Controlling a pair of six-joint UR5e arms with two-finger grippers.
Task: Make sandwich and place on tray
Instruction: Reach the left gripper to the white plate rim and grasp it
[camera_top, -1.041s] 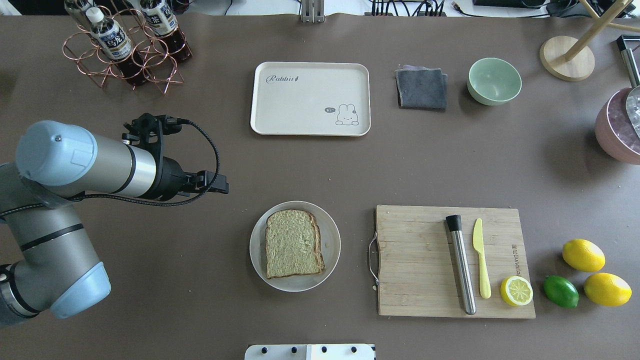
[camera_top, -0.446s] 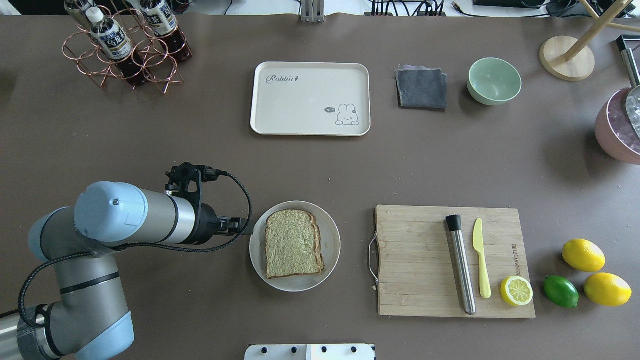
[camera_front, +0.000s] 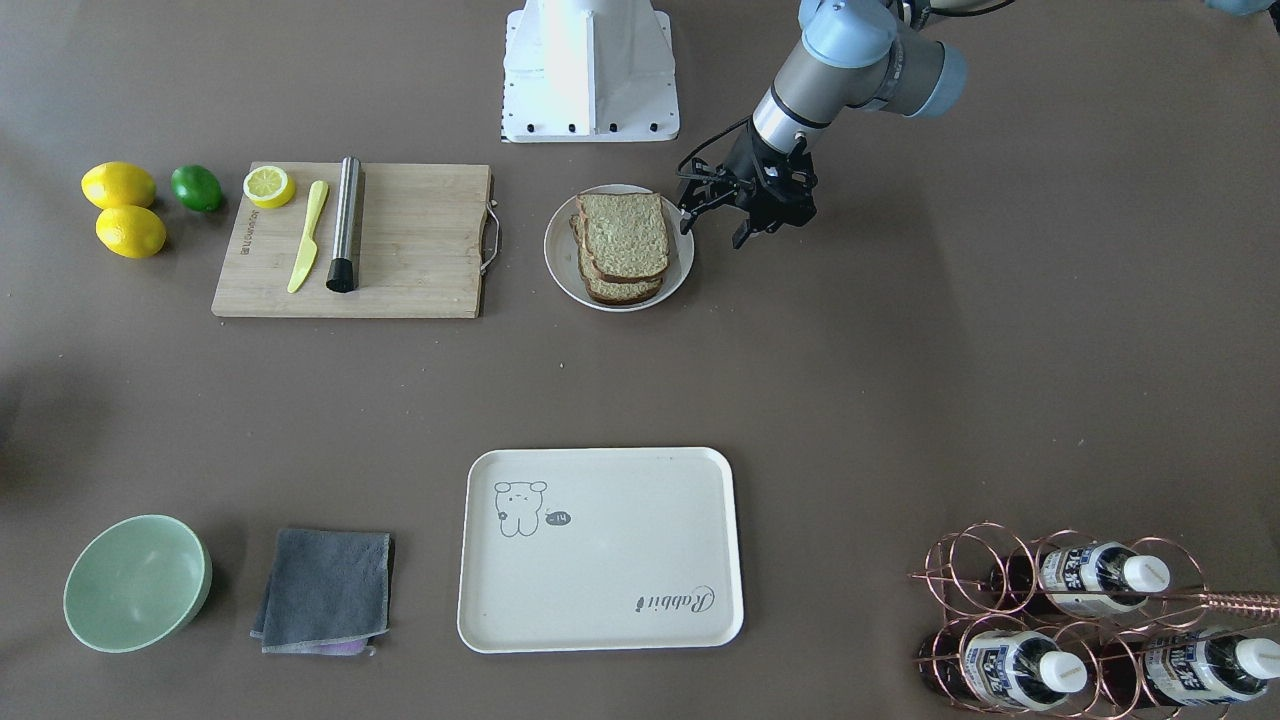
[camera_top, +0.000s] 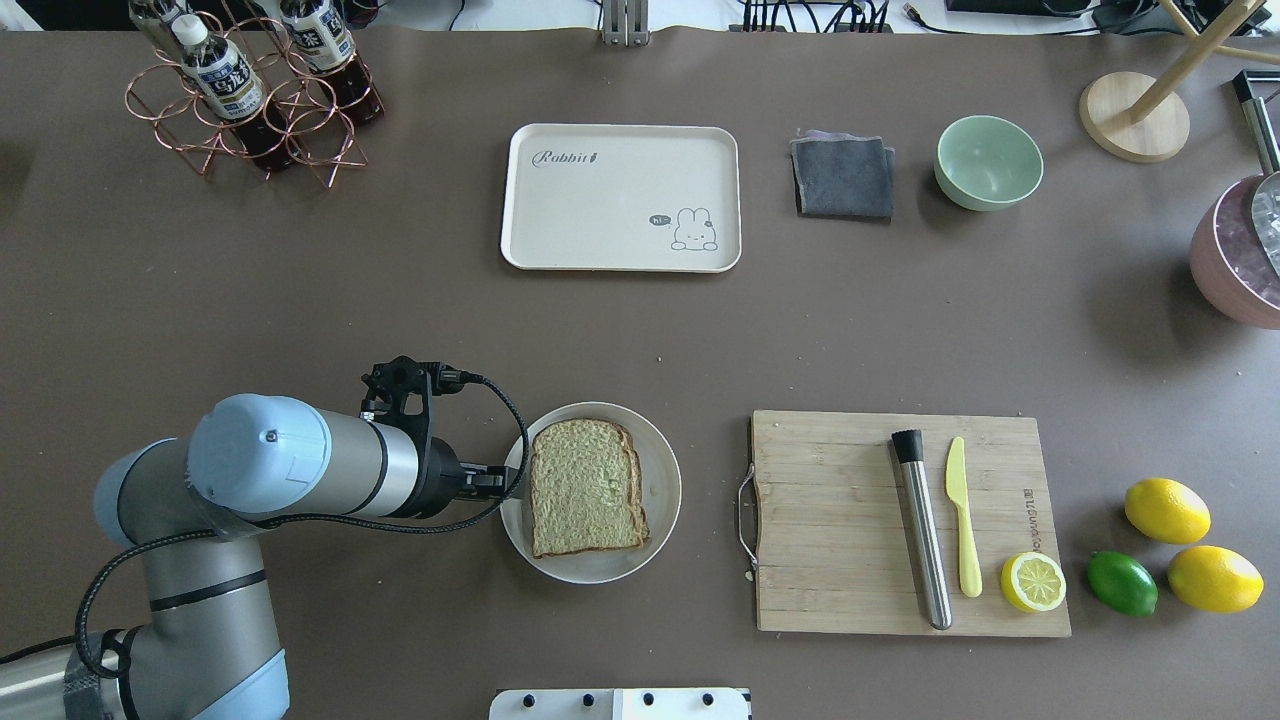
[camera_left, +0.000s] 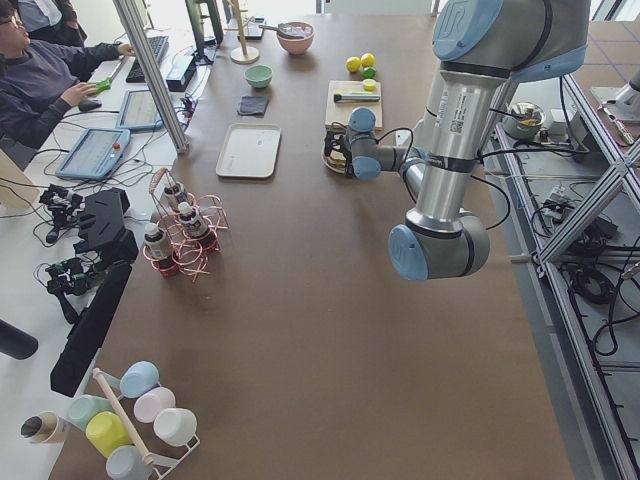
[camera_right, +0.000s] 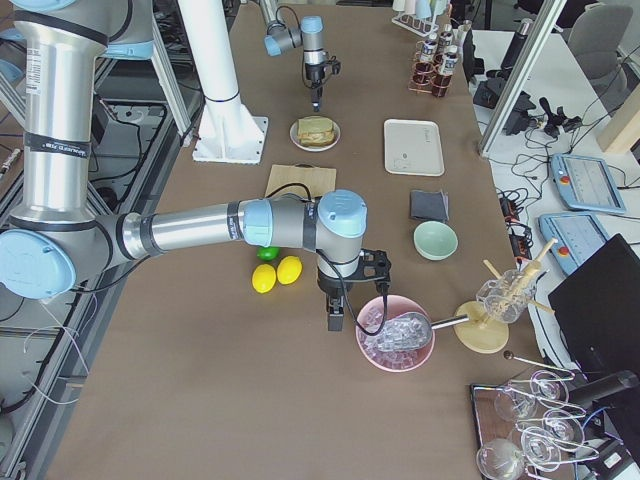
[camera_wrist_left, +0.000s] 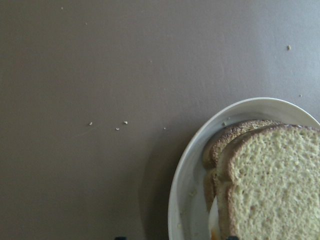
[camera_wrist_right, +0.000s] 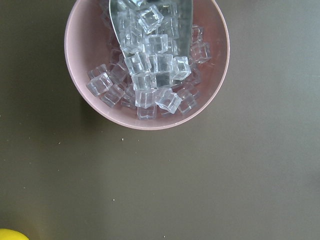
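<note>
The sandwich (camera_top: 585, 487) is a stack of tan bread slices on a round white plate (camera_top: 662, 470), near the table's front centre. In the left wrist view a sliver of white egg (camera_wrist_left: 214, 220) shows between the slices (camera_wrist_left: 272, 180). My left gripper (camera_front: 712, 232) hangs open at the plate's left rim, one finger toward the bread and the other over bare table. The cream tray (camera_top: 600, 215) lies farther back with nothing on it. My right gripper (camera_right: 333, 318) shows only in the exterior right view, beside a pink bowl; it is open.
A wooden cutting board (camera_top: 840, 520) right of the plate carries a steel muddler (camera_top: 922, 535), a yellow knife (camera_top: 962, 520) and a lemon half. Lemons and a lime lie beyond it. A grey cloth (camera_top: 843, 177), green bowl (camera_top: 988, 161), bottle rack (camera_top: 250, 90) and pink ice bowl (camera_wrist_right: 147, 65) line the back.
My left arm has swung forward and to the right, bringing its gripper from open table on the left up to the plate's left rim. The sandwich and tray have not moved.
</note>
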